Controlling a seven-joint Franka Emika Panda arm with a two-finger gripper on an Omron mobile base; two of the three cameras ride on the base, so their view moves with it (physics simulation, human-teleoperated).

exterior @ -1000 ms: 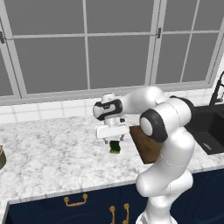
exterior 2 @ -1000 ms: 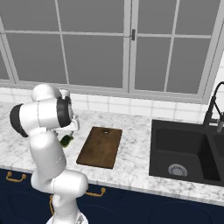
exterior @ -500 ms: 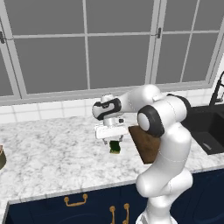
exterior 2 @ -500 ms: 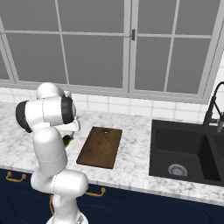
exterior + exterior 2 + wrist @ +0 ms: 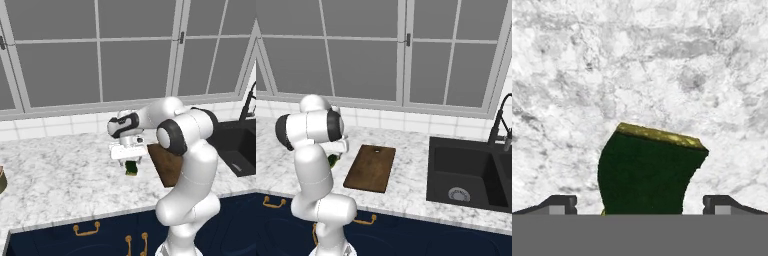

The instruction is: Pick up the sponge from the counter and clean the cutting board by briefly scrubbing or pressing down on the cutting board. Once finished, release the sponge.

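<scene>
claw [image 5: 131, 162]: open, fingers either side of small dark-green, yellow-edged sponge block [image 5: 647, 172] | sponge: rests on marbled white-grey bench [image 5: 60, 175], beside dark brown wooden cutting board [image 5: 371, 167] | handling: likely light, soft, squashes; hold its 2 sides

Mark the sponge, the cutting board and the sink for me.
sponge [image 5: 649, 172], hand view, middle of its dark green face.
cutting board [image 5: 372, 167], right base view, centre of the brown top.
sink [image 5: 463, 170], right base view, inner back wall of the black basin.
</scene>
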